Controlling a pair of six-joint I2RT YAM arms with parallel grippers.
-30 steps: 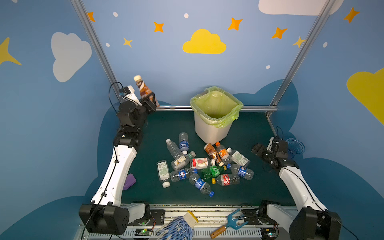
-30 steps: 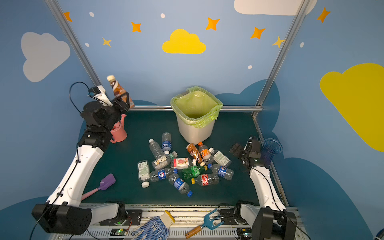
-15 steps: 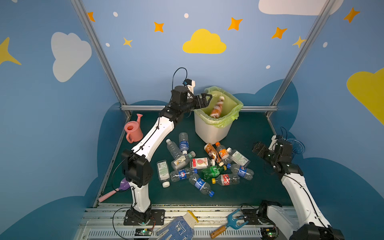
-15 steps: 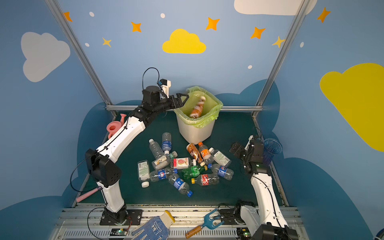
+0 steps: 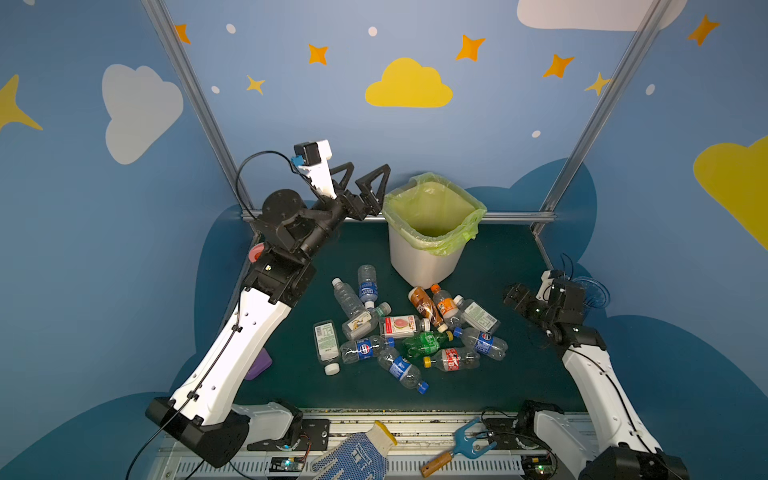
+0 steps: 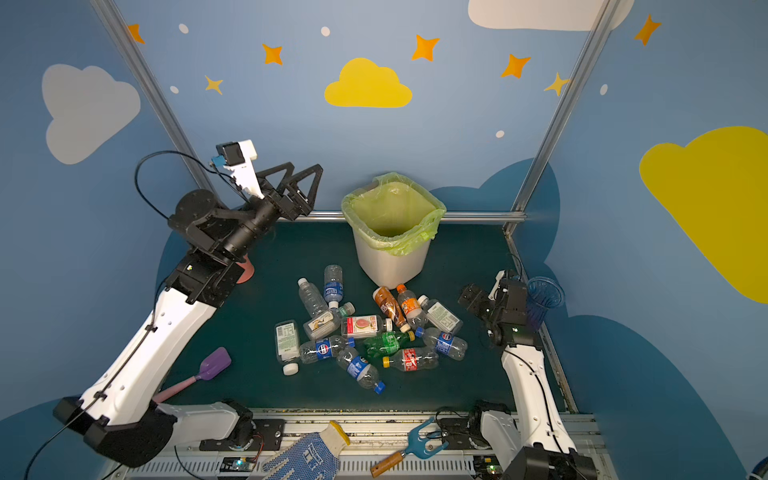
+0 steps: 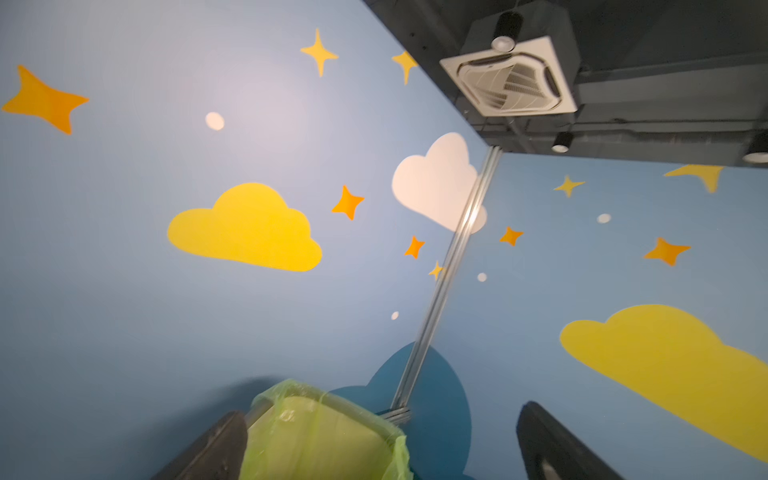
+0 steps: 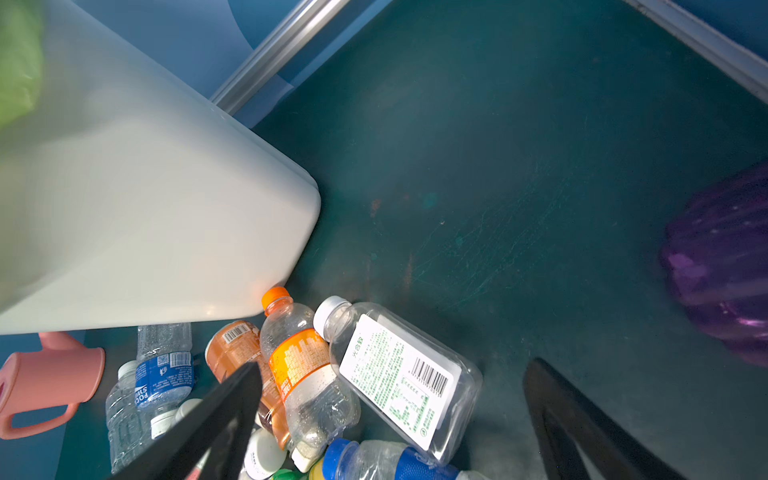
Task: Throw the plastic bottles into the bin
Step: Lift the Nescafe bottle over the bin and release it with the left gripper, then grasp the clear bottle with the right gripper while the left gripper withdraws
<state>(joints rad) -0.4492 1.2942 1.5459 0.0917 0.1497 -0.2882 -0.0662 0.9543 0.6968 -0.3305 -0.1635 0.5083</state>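
Several plastic bottles (image 5: pixel 407 328) (image 6: pixel 365 328) lie in a heap on the green table in front of the bin. Among them are a green one (image 5: pixel 424 343), a brown one (image 5: pixel 424 307) and an orange-labelled one (image 8: pixel 295 357). The bin (image 5: pixel 424 257) (image 6: pixel 388 262) (image 8: pixel 145 228) is white with a yellow-green bag (image 7: pixel 324 432). My left gripper (image 5: pixel 368 170) (image 6: pixel 303 168) (image 7: pixel 382 409) is raised just left of the bin's rim, open and empty. My right gripper (image 5: pixel 515 297) (image 6: pixel 469 297) (image 8: pixel 395 365) hangs open at the heap's right edge, over a clear white-labelled bottle (image 8: pixel 399 374).
A pink watering can (image 5: pixel 255 251) (image 8: pixel 45 382) stands behind my left arm. A purple scoop (image 6: pixel 208 368) lies at the front left. A blue-purple ribbed vase (image 6: pixel 544 295) (image 8: pixel 723 266) stands close behind my right wrist. A glove (image 5: pixel 353 455) and a blue fork tool (image 5: pixel 469 440) rest on the front rail.
My left arm swung from the far left to the bin with a brown bottle, let it go into the bin, then drew back left with open jaws. The right arm barely moved.
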